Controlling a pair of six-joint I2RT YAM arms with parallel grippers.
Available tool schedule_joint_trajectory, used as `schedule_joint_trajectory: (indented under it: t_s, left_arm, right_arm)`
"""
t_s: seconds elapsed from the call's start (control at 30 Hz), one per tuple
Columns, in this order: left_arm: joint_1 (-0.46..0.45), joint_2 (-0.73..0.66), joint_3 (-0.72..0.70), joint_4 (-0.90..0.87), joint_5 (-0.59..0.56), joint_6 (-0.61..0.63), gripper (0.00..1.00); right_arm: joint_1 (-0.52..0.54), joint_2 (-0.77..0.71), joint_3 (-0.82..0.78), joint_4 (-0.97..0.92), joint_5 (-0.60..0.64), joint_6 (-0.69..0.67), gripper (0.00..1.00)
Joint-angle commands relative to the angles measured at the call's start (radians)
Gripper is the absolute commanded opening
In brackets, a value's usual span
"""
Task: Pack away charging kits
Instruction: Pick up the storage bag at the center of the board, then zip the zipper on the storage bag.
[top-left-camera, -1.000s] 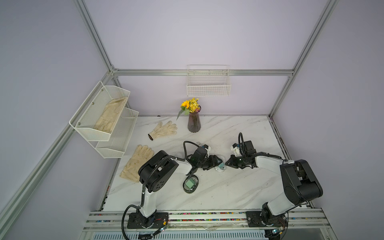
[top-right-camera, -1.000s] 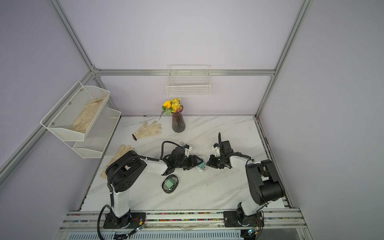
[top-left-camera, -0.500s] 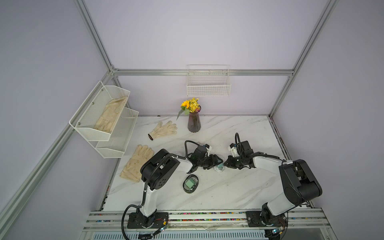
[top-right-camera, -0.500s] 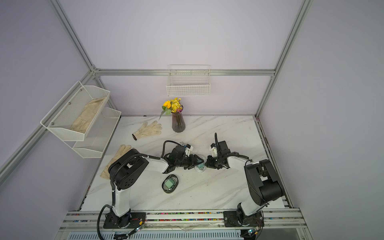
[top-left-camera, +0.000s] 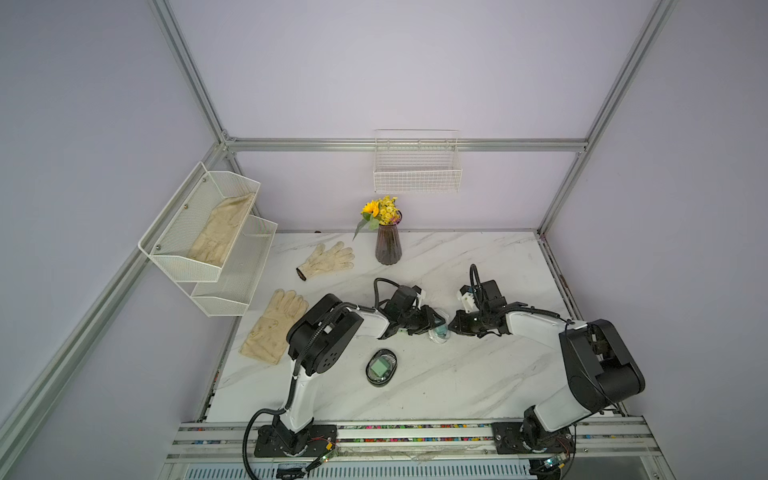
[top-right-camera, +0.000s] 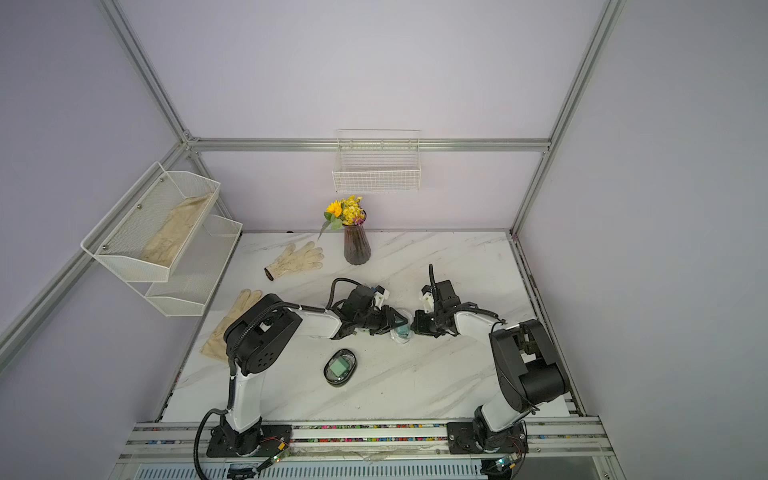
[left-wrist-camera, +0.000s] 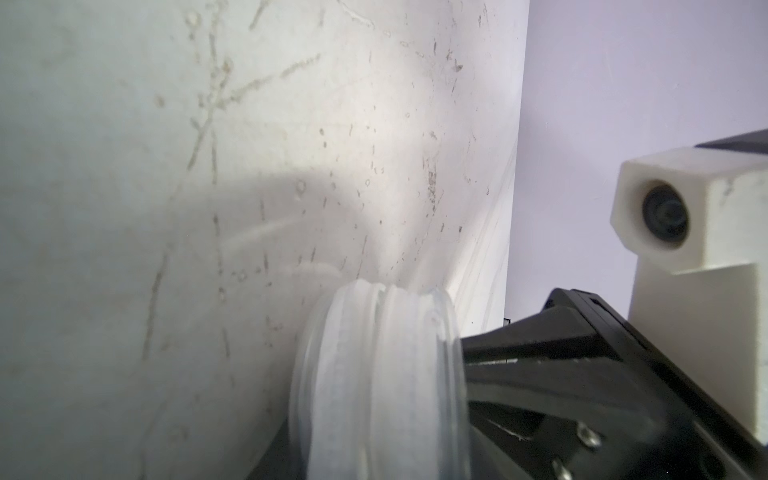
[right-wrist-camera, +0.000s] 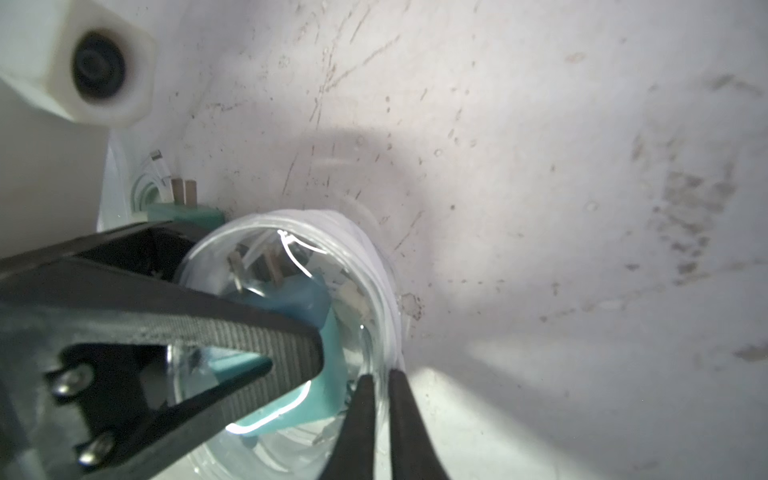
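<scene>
A clear oval case (top-left-camera: 440, 333) (right-wrist-camera: 365, 266) holding the teal-blue adapter (right-wrist-camera: 311, 299) of a charging kit sits on the marble between both grippers. My left gripper (top-left-camera: 435, 322) is shut across it, and one ribbed finger (right-wrist-camera: 266, 332) lies on its clear face. My right gripper (right-wrist-camera: 381, 376) (top-left-camera: 452, 327) straddles the case's rim, its thin fingers a little apart. In the left wrist view the case (left-wrist-camera: 374, 374) shows edge-on. A mint green adapter (right-wrist-camera: 183, 210) and a coiled white cable (right-wrist-camera: 153, 183) lie behind the left finger. Another oval case (top-left-camera: 381, 368) with a mint adapter lies nearer the front.
Two cream gloves (top-left-camera: 328, 259) (top-left-camera: 274, 326) lie at the left of the table (top-left-camera: 478, 386). A dark vase of yellow flowers (top-left-camera: 387, 245) stands at the back. A two-tier mesh rack (top-left-camera: 208, 232) with a glove hangs on the left wall, a wire basket (top-left-camera: 417, 174) on the back wall.
My right gripper has stayed beside the left gripper at the case, and its fingers have parted a little. The left jaws have narrowed onto the case.
</scene>
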Motion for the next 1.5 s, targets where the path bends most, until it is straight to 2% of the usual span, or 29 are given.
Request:
schedule_joint_trajectory:
  t_s: [0.0,0.13,0.37,0.53,0.67,0.9,1.07,1.47]
  left_arm:
    - [0.001,-0.021,0.036,-0.035,-0.035,0.001,0.23]
    - [0.006,-0.102,0.049,-0.037,-0.104,-0.016,0.24]
    - [-0.010,-0.222,0.177,-0.262,-0.330,-0.103,0.25]
    - [-0.034,-0.259,0.240,-0.351,-0.442,-0.190,0.24]
    - [-0.046,-0.266,0.285,-0.390,-0.469,-0.239,0.25]
    - [-0.073,-0.270,0.340,-0.437,-0.496,-0.255,0.27]
    - [-0.078,-0.279,0.363,-0.466,-0.513,-0.254,0.26]
    - [-0.080,-0.261,0.409,-0.486,-0.507,-0.216,0.27]
  right_arm:
    - [0.009,-0.079,0.054,-0.062,0.024,-0.016,0.34]
    - [0.008,-0.246,0.085,-0.113,0.062,0.015,0.38]
    - [0.056,-0.521,0.035,-0.126,0.085,0.095,0.39]
    - [0.150,-0.609,0.002,-0.107,0.112,0.131,0.37]
    - [0.174,-0.666,-0.027,-0.054,0.115,0.148,0.37]
    - [0.184,-0.562,-0.009,0.000,0.113,0.109,0.39]
    - [0.185,-0.508,-0.022,0.052,0.107,0.114,0.35]
    - [0.194,-0.382,-0.018,0.094,0.093,0.089,0.32]
